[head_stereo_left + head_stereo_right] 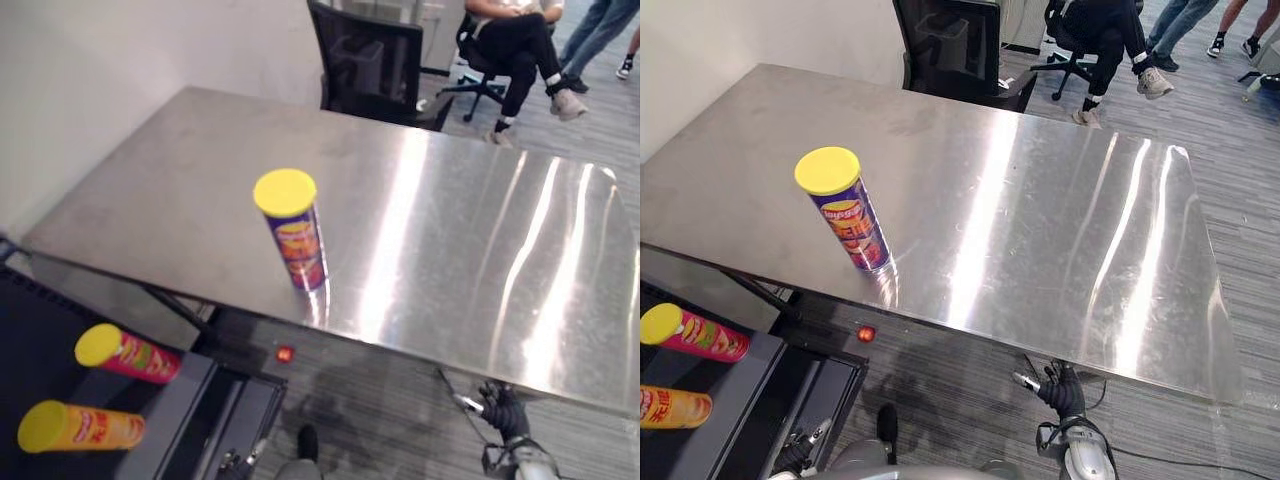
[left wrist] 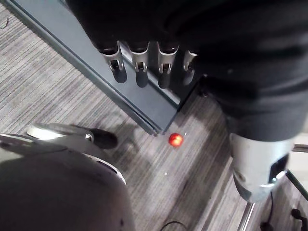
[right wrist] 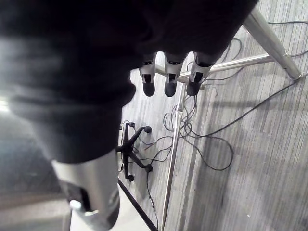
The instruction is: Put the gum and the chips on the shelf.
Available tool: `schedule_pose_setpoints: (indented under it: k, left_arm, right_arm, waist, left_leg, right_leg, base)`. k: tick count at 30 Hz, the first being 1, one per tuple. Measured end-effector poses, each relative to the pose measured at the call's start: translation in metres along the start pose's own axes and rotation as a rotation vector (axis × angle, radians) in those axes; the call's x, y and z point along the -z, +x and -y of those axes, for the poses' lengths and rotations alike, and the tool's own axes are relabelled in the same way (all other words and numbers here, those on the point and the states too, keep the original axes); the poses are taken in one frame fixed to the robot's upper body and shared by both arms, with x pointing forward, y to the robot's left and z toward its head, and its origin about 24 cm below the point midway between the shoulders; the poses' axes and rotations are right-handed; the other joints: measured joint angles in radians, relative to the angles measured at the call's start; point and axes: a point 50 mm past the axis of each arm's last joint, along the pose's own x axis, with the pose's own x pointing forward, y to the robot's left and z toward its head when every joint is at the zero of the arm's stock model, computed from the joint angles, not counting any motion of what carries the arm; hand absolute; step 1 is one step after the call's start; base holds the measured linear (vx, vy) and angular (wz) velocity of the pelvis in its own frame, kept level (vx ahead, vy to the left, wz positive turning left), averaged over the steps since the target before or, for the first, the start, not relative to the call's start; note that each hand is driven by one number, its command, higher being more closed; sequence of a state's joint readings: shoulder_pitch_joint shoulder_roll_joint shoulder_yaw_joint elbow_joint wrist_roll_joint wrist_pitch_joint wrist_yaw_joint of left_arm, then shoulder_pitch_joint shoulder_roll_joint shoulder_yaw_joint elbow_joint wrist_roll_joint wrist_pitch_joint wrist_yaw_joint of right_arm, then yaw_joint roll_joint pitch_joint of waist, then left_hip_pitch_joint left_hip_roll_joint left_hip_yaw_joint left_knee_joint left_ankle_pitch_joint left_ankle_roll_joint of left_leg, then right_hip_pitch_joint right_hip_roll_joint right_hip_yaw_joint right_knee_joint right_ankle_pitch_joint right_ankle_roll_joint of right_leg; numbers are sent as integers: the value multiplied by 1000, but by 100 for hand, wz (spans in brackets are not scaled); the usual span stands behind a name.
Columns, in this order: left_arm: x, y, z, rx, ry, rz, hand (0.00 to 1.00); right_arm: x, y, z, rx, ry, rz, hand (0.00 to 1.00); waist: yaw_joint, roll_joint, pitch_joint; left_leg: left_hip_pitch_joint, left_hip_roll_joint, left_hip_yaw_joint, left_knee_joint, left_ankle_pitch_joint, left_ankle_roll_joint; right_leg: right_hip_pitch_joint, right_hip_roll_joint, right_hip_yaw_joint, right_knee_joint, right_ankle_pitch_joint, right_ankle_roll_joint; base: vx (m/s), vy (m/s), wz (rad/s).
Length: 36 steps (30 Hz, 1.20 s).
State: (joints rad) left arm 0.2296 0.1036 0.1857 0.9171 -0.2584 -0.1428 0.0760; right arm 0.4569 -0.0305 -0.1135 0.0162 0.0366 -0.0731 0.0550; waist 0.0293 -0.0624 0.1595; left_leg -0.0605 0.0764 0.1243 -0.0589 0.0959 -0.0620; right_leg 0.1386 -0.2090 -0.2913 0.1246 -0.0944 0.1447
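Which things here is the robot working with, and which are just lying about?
Job: purple chips can standing on the steel table; dark shelf; red can and orange can standing on it.
Lying about: black office chair; small red object on the floor.

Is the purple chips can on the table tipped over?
No, the purple chips can stands upright near the front edge of the steel table.

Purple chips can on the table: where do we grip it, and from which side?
Grip the mid-body of the chips can, below its yellow lid. It stands upright, a plain cylinder, near the front edge of the table, so probably come in level from the robot's side.
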Motion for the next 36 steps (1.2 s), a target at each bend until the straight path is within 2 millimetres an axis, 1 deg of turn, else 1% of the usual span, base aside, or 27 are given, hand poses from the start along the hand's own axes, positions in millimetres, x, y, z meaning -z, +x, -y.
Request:
schedule_pose_setpoints:
  k: [1,3,4,5,6,7,8,9,10,11,12,14,16,17,18,21,24,25,27,29,30,31,32,33,34,36]
  left_arm:
    - [1,0,0,2,0,-2,0]
    - [2,-1,-1,5,10,-8,0]
    - [3,-1,-1,5,13,-9,0]
    - [5,-1,-2,4,23,-17,0]
    - [7,-1,-4,0,23,-27,0]
    - [8,-1,-6,-5,26,-31,0]
    - [10,-2,-7,-10,32,-40,0]
    - [17,-5,-7,-12,26,-62,0]
    - [20,-6,-7,-13,26,-70,0]
    - [23,-7,-7,-12,24,-84,0]
    - [25,-8,-6,-11,28,-93,0]
    - [28,-9,-8,-16,30,-105,0]
    - [31,-10,-10,-21,39,-122,0]
    - [32,-10,-11,-24,41,-123,0]
    - [30,-9,-12,-29,45,-121,0]
    - [27,-7,-12,-33,46,-111,0]
    - [20,-4,-12,-32,49,-91,0]
    - [20,-4,-12,-34,49,-89,0]
    - [16,-3,-10,-29,52,-79,0]
    - [15,-2,-9,-24,54,-74,0]
    - [14,-2,-9,-21,58,-73,0]
    - [14,-2,-9,-18,61,-72,0]
    - [14,-2,-9,-12,67,-71,0]
    - [13,-2,-9,-10,67,-70,0]
    - [13,-1,-9,-7,69,-68,0]
    - [10,0,-7,0,68,-61,0]
  right_arm:
    - [-3,0,1,7,-2,8,0]
    - [-22,-1,7,43,-30,82,0]
    - [-25,-1,9,53,-40,97,0]
    - [-36,-2,12,67,-53,147,0]
    - [-40,-3,12,72,-55,172,0]
    - [-41,-2,12,72,-55,178,0]
    - [-44,-1,13,81,-54,200,0]
    - [-49,-2,19,123,-52,234,0]
    - [-50,-3,22,142,-54,246,0]
    - [-53,-6,32,196,-59,266,0]
    - [-53,-8,41,246,-63,266,0]
    - [-47,-13,59,349,-67,244,0]
    - [-29,-23,84,508,-52,167,0]
    - [-25,-26,89,552,-42,151,0]
    - [-20,-35,101,649,-23,126,0]
    - [-18,-43,111,743,-15,122,0]
    - [-24,-39,111,774,6,154,0]
    - [-29,-35,111,782,17,177,0]
    - [-44,-30,113,804,30,248,0]
    - [-68,-27,117,822,32,352,0]
    - [-84,-26,121,825,18,421,0]
    - [-92,-25,123,824,8,453,0]
    - [-107,-23,127,820,-17,513,0]
    - [-123,-20,129,808,-41,574,0]
    - [-131,-19,131,802,-54,606,0]
    - [-159,-16,132,768,-98,716,0]
  waist:
    - [0,2,-1]
    - [-3,7,-4]
    - [-3,6,-4]
    - [-4,1,-8]
    - [-5,-11,-15]
    - [-7,-16,-19]
    - [-13,-12,-18]
    - [-20,0,-28]
    - [-24,1,-31]
    - [-31,11,-40]
    - [-32,11,-45]
    - [-35,12,-46]
    - [-55,9,-58]
    - [-56,6,-61]
    - [-58,3,-64]
    - [-64,-2,-67]
    - [-79,-11,-79]
    - [-80,-13,-80]
    - [-79,-13,-82]
    - [-78,-15,-82]
    - [-78,-17,-83]
    - [-77,-17,-83]
    - [-76,-23,-83]
    - [-70,-24,-86]
    - [-68,-28,-89]
    - [-51,-33,-99]
  left_leg:
    - [2,-1,0,-13,11,0]
    - [0,-5,-1,-36,31,4]
    - [-1,-8,-2,-36,32,5]
    - [-1,-15,-1,-38,33,3]
    - [-6,-31,1,-42,38,0]
    - [-8,-38,2,-42,40,2]
    - [-8,-42,0,-43,46,0]
    - [-6,-30,-2,-43,47,-3]
    - [-7,-26,-2,-43,47,-3]
    - [-8,-18,-1,-43,46,-4]
    - [-8,-14,2,-41,43,-8]
    - [-7,-9,4,-39,44,-7]
    - [-7,-4,30,-43,45,-8]
    - [-6,-4,35,-43,45,-8]
    - [-1,-4,58,-43,45,-8]
    - [12,-7,76,-43,45,-7]
    - [16,-9,80,-43,43,-6]
    - [19,-8,82,-43,44,-8]
    - [24,-5,83,-43,45,-12]
    - [26,-2,80,-43,45,-12]
    - [27,-2,75,-43,44,-13]
    - [27,-2,70,-43,45,-12]
    - [25,-4,54,-44,45,-12]
    - [23,-5,42,-44,45,-12]
    - [18,-7,30,-44,47,-13]
    - [-10,-12,-8,-44,56,-13]
  right_leg:
    - [-5,0,0,0,0,0]
    - [-20,-3,0,0,-5,5]
    - [-20,-7,1,0,-11,7]
    - [-18,-19,2,0,-31,9]
    - [-19,-35,4,-2,-73,7]
    - [-20,-42,9,-4,-98,10]
    - [-25,-41,15,-1,-107,27]
    - [-32,-27,23,8,-108,26]
    - [-33,-21,27,7,-109,25]
    - [-35,-12,32,8,-108,21]
    - [-42,-14,45,7,-103,7]
    - [-58,-2,74,8,-97,-3]
    - [-74,6,110,7,-95,-5]
    - [-79,6,120,7,-95,-5]
    - [-86,4,141,5,-95,-5]
    - [-86,2,169,1,-95,-5]
    - [-94,-2,179,10,-87,-15]
    - [-99,-3,184,19,-86,-15]
    - [-97,-1,187,19,-84,-10]
    - [-95,2,184,17,-80,-3]
    - [-90,3,177,15,-76,4]
    - [-85,4,172,13,-76,4]
    - [-74,4,156,6,-76,4]
    - [-65,4,142,-2,-76,4]
    - [-62,4,131,-3,-77,5]
    - [-63,5,90,-7,-79,7]
  base:
    - [-101,15,-10]
    - [-140,26,-9]
    - [-153,38,-2]
    - [-171,23,-1]
    - [-179,11,-2]
    - [-193,-18,-2]
    - [-237,-12,-6]
    - [-228,-15,-6]
    - [-199,-12,-5]
    - [-119,1,-6]
    - [-102,17,-18]
    - [-58,12,-38]
    - [-36,-1,-37]
    - [16,31,-42]
    - [26,25,-37]
    - [48,23,-29]
    - [52,-1,-9]
    - [42,-14,-16]
    - [61,-28,-10]
    - [57,-29,1]
    - [49,-24,8]
    - [59,-28,23]
    - [43,-17,29]
    - [39,-17,35]
    - [23,-14,44]
    - [12,-11,51]
